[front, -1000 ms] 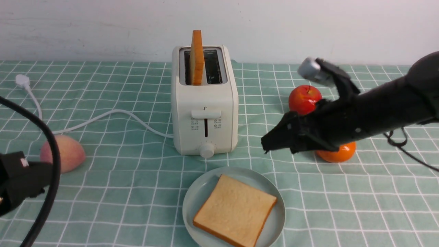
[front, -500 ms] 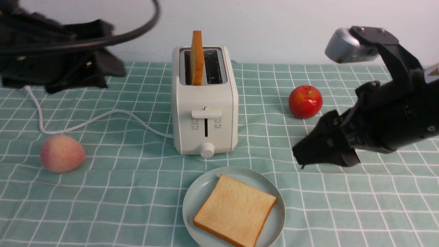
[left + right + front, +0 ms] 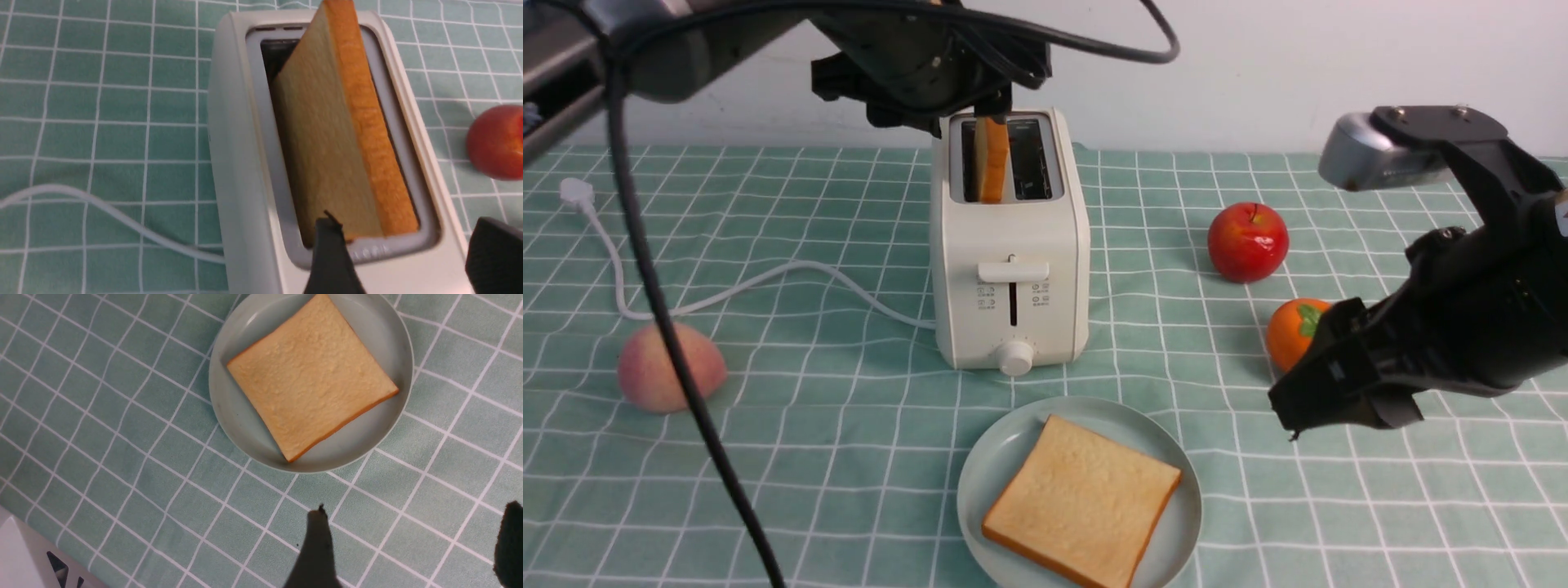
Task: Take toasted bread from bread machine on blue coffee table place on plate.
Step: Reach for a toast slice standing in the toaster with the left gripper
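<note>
Your left arm comes in high from the left, and its black left gripper (image 3: pixel 404 253) hangs over the front end of the cream-white two-slot toaster (image 3: pixel 1010 269). Its jaws stand well apart and grasp nothing. One fingertip (image 3: pixel 329 232) shows against the front lower corner of the upright square slice of golden toast (image 3: pixel 992 159) in the toaster's left slot; you cannot tell from here whether it touches.

Your right arm slants down from the right. The black right gripper (image 3: pixel 1307 400) hovers above the mint-green grid-lined tablecloth (image 3: pixel 809 457), to the right of the round pale blue-green plate (image 3: pixel 988 474), with its jaws spread wide and empty. A second flat slice of toast (image 3: pixel 1082 500) lies on that plate.

The toaster's front has small icons either side of the lever slot, too small to read. The faint marks on the grey slot frame are blurred.

A second ago your left gripper hung high at the near left edge; it has since risen and crossed to the toaster. Your right gripper reached across the orange fruit (image 3: pixel 1289 333) towards the toaster; it has drawn back rightward, uncovering the orange. Both slices lie as before.
</note>
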Controlling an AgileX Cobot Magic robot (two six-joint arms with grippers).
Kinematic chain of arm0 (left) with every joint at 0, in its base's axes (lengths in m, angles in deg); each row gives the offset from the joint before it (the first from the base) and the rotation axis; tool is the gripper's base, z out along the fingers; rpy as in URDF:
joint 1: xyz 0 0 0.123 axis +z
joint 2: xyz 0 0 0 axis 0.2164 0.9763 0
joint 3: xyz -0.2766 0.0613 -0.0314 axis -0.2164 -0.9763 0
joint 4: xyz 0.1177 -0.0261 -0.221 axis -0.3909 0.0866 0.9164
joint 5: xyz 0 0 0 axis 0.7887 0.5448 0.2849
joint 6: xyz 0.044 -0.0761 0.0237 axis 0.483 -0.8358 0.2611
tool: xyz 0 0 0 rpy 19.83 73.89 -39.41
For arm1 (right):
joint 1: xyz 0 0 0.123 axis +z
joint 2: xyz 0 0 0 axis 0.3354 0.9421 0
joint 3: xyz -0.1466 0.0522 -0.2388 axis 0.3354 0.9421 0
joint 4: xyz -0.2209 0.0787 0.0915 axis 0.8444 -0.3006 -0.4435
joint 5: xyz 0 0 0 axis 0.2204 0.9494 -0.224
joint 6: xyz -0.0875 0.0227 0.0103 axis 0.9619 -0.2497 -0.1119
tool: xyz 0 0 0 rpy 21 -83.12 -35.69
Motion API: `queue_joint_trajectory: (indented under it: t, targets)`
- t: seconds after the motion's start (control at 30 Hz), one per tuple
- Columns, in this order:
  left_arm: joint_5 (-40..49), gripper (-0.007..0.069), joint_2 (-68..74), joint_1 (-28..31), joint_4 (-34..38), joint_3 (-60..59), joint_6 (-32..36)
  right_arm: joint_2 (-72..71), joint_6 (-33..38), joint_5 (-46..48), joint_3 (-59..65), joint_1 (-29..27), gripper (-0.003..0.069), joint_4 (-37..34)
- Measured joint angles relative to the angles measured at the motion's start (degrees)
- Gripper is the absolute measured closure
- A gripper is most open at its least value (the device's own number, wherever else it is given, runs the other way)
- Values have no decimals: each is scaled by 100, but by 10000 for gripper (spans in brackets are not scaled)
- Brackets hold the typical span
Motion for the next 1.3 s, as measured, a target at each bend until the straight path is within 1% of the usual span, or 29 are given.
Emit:
queue_joint_trajectory:
  t: [0.1, 0.27, 0.47, 0.6, 0.67, 0.77, 0.8, 0.83, 0.87, 0.97, 1.1, 1.13, 1.2, 1.23, 1.27, 1.3]
  targets:
    - [-350, 197, 379, 17, -187, 83, -8, 0, 0, 15, 0, 0, 120, 58]
    - [-784, 197, 753, 12, -197, 89, -24, 0, 0, 47, 0, 0, 120, 76]
    - [-797, 199, 893, 17, -251, 89, -24, 0, 0, 70, 0, 0, 120, 76]
    - [-751, 219, 893, 12, -337, 89, -24, 0, 0, 84, 0, 0, 120, 77]
    - [-614, 270, 893, 12, -428, 89, -24, 0, 0, 84, 0, 0, 120, 77]
    - [-504, 386, 846, 12, -496, 89, -24, 0, 0, 84, 0, 0, 120, 77]
    - [-465, 468, 793, 17, -519, 89, -24, 0, 0, 88, 0, 0, 120, 77]
    - [-449, 511, 753, 17, -535, 89, -24, 0, 0, 88, 0, 0, 120, 77]
    - [-411, 539, 677, 17, -540, 89, -24, 0, 0, 88, 0, 0, 120, 77]
    - [-344, 534, 436, 17, -547, 89, -24, 0, 0, 82, 0, 0, 120, 77]
    - [134, 533, -496, 17, -554, 89, 41, 0, 0, 70, 0, 0, 120, 154]
    - [169, 533, -547, 17, -554, 89, 54, 0, 0, 70, 0, 0, 120, 164]
    - [544, 533, -1261, 17, -561, -55, 321, 0, 0, 64, 0, 0, 120, 189]
    - [598, 533, -1318, 17, -561, -103, 349, 0, 0, 64, 0, 0, 120, 189]
    - [809, 533, -1823, 17, -554, -388, 585, 0, 0, 64, 0, 0, 120, 202]
    - [926, 533, -2085, 17, -511, -638, 682, 0, 0, 64, 0, 0, 120, 202]
